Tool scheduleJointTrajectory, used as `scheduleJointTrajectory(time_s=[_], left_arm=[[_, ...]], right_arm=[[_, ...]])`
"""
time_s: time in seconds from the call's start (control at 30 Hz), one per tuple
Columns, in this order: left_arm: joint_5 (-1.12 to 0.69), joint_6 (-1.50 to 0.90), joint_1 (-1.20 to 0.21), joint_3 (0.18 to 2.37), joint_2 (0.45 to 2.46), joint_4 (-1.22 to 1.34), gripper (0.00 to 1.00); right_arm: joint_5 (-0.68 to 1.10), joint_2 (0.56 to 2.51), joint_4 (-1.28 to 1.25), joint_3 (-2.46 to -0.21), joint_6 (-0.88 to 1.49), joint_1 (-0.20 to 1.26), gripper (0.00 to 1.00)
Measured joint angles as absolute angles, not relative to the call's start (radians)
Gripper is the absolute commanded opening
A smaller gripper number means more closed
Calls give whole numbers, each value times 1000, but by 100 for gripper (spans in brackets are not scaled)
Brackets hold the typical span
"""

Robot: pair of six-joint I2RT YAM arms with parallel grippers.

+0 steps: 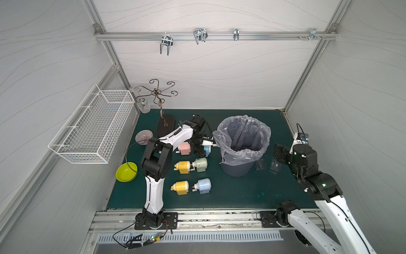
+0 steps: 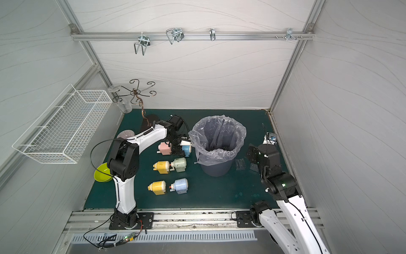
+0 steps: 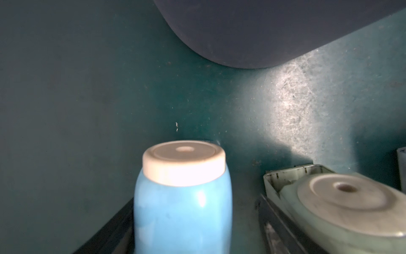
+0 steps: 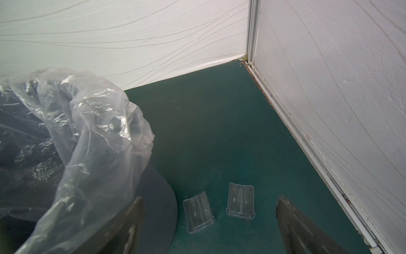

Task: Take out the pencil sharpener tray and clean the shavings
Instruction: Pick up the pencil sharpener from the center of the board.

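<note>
Two clear trays [image 4: 198, 212] are already lying on the counter [image 1: 241, 193] by the bin [image 1: 236, 169], the right gripper [image 1: 277, 155] is hanging near them with jaws wide open and empty, and the left gripper [image 1: 201, 148] is sitting with jaws open around the blue sharpener [image 3: 182, 209], whose tray is not out yet, I think.

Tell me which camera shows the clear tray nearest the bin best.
The right wrist view: the clear tray lies large and unobstructed on the mat, ribs visible. In both top views the tray is a small, faint shape beside the bin. The left wrist view misses it.
</note>
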State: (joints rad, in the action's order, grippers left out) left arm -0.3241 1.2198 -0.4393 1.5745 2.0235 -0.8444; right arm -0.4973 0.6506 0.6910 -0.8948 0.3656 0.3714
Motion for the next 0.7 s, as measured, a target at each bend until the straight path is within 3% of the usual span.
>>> scheduleJointTrajectory(time_s=[0.2, 0.4, 0.53, 0.57, 0.7], left_arm=[[-317, 1225, -445, 1578, 2054, -834, 69], [-303, 1229, -447, 1583, 2062, -827, 38], [-299, 1228, -448, 1583, 2061, -826, 4], [-297, 1228, -449, 1583, 2060, -826, 0], [-265, 1219, -453, 1580, 2042, -817, 0]], right_arm=[[-497, 650, 691, -894, 366, 379, 94], [-497, 649, 691, -893, 366, 381, 94], [-497, 643, 691, -885, 367, 381, 94], [-496, 641, 691, -883, 367, 381, 94], [-464, 633, 669, -864, 350, 382, 92]])
